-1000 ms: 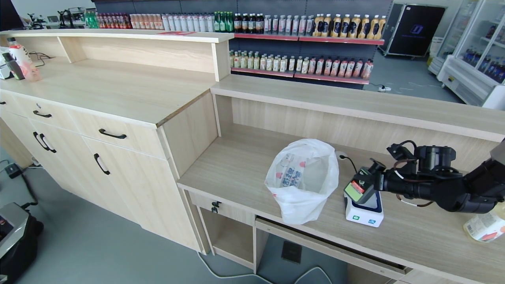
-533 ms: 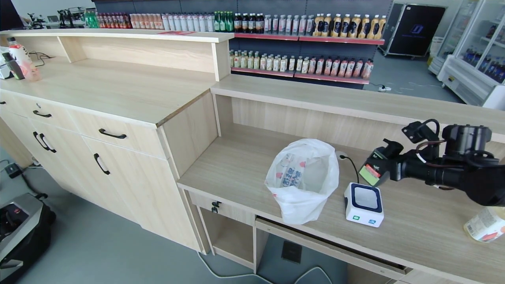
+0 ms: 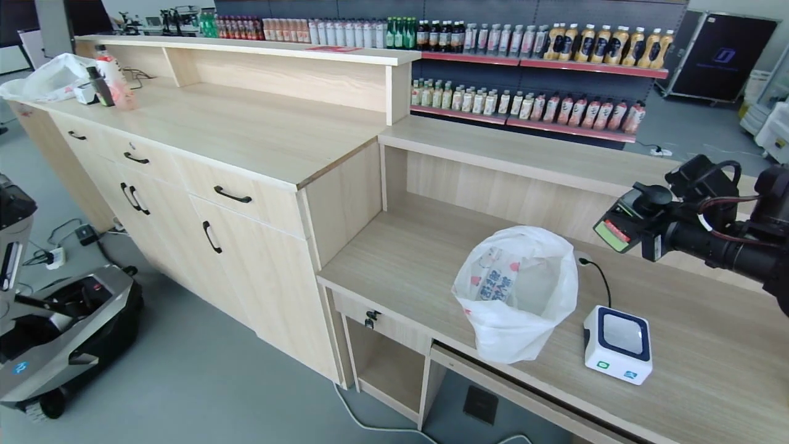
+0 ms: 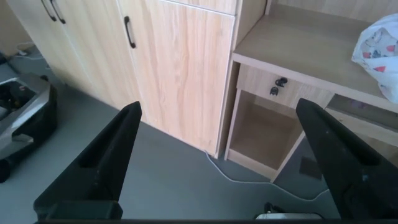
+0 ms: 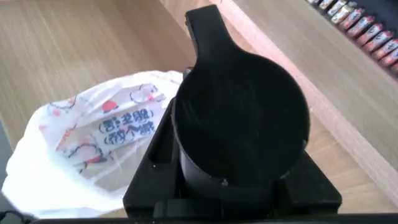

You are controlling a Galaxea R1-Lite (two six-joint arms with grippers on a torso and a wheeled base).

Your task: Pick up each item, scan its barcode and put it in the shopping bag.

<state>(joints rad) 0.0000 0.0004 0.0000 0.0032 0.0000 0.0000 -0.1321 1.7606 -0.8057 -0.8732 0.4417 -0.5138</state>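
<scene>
My right fingers (image 3: 645, 197) clench the small dark box with a green-and-red label (image 3: 612, 233) above the wooden desk (image 3: 709, 345), near the white plastic shopping bag (image 3: 518, 296). I'd centre over its mouth before releasing. Left fingers (image 4: 106, 162) hang spread.

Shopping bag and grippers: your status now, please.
Right gripper shut on small box, held above counter. Left gripper open. Shopping bag open; scanner beside it.

Matte black right arm (image 3: 749, 262), barrel-shaped wrist (image 3: 699, 242), looping black cables (image 3: 727, 198), boxy mount (image 3: 701, 176) on top, left gripper (image 4: 219, 104) with two tapered black jaws
</scene>
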